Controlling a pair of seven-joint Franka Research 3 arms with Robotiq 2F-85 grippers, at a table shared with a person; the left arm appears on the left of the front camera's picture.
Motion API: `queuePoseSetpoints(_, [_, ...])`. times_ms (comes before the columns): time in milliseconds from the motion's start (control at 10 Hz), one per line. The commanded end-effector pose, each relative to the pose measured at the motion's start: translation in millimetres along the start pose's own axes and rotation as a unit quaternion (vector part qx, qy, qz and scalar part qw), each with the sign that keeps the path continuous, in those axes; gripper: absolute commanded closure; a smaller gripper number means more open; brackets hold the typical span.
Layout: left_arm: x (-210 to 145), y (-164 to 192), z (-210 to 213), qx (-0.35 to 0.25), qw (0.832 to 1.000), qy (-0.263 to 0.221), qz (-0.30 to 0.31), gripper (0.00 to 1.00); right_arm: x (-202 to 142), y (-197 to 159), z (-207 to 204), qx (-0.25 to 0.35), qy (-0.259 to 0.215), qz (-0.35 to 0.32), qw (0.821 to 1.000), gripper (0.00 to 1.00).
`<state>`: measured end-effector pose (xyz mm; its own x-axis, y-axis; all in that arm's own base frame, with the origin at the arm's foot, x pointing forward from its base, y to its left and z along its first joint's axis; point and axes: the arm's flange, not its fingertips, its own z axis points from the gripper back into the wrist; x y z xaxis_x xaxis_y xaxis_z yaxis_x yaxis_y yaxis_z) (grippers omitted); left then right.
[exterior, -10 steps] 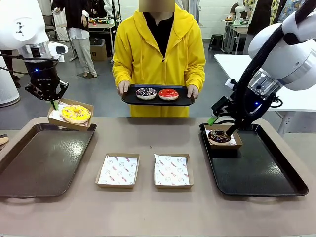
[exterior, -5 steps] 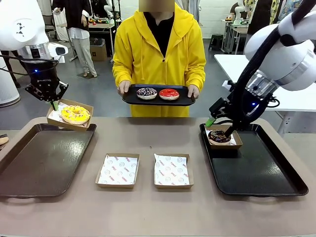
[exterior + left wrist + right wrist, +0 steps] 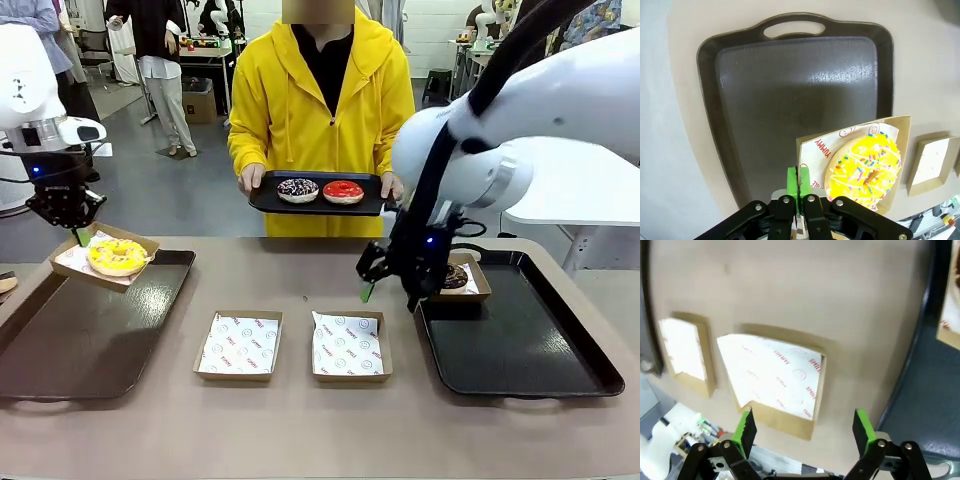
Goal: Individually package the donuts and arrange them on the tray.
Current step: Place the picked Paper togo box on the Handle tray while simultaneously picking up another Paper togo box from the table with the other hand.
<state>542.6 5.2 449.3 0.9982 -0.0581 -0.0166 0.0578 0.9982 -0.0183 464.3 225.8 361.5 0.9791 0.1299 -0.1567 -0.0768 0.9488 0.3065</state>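
While clamping left gripper on brown cardboard box with yellow-iced ring donut, holds it over dark tray; right gripper jaws apart, near paper-lined box.

Chocolate donut and its box, partly behind the right arm.

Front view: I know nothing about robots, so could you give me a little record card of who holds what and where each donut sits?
left gripper: shut on the rim of a cardboard box, held over the left tray
yellow donut: in that box
right gripper: open, holding nothing, above the table
chocolate donut: boxed, on the right tray
person: holds a small black tray with a sprinkled donut and a red donut
empty boxes: two, paper-lined, on the table between the trays
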Motion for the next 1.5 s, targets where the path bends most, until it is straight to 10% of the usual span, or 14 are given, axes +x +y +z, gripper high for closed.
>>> queuePoseSetpoints(0, [-2.9,7.4,-14.4,-0.022,1.000,-0.008,-0.002,0.99,17.5,4.9,-16.0,-0.056,-0.008,-0.044,0.997,0.00])
queuePoseSetpoints(1400, [1.0,3.3,-40.6,0.008,1.000,-0.011,-0.007,0.99,-30.8,27.8,-58.8,-0.102,-0.068,-0.133,0.984,0.00])
